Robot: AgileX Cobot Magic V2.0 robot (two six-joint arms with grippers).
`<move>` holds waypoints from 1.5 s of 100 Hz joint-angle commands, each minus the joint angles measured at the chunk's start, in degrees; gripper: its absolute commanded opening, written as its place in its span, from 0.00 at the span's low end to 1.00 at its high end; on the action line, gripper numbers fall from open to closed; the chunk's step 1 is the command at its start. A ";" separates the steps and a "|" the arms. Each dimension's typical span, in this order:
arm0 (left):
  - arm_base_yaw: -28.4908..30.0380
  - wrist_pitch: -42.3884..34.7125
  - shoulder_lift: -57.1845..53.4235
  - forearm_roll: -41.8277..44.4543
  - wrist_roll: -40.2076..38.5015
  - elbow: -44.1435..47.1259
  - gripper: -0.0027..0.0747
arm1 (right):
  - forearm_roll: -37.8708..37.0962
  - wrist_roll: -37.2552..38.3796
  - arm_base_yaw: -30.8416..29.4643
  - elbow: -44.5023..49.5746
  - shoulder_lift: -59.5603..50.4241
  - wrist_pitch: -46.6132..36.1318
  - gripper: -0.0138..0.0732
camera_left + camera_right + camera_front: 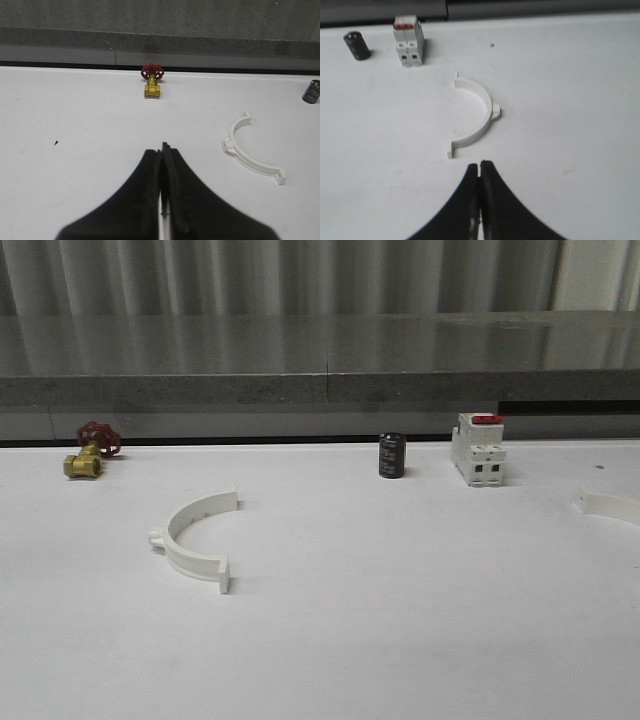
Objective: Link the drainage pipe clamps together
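Starting on the left: the left gripper [161,150] has its jaws pressed together with nothing between them, hanging above bare white table [400,640]. Ahead of it and off to its right lies the left clamp half [248,151], resting flat, its arc opening away from the claw and its small lug pointing back toward it. Straight ahead, well beyond the fingertips, sits a brass valve [152,85] with a red handwheel; no part in this job.

Moving across the middle, a dark cylinder [391,455] and a white breaker [477,450] with a red switch stand at the back, well apart from both halves.

Now the right side: the right gripper [479,167] is also closed and empty, and the right clamp half [475,111] lies just ahead of its tips, the near end tab almost in line with them.

These pieces look like thin moulded plastic: light, fairly stiff, probably smooth enough to skate on the tabletop when nudged. My read is that the mid-arc by the lug offers the steadiest pinch, across the band's wall, leaving the flat end tabs free to meet.
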 commanded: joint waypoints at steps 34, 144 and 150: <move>0.15 -4.27 0.54 -0.02 -0.01 -1.54 0.01 | 0.22 0.41 -0.12 -18.99 32.84 9.06 0.78; 0.15 -4.27 0.54 -0.02 -0.01 -1.54 0.01 | 1.57 2.39 -3.53 -45.53 80.61 8.02 0.56; 0.15 -4.27 0.54 -0.02 -0.01 -1.54 0.01 | 1.57 2.39 -3.53 -45.53 81.03 7.33 0.46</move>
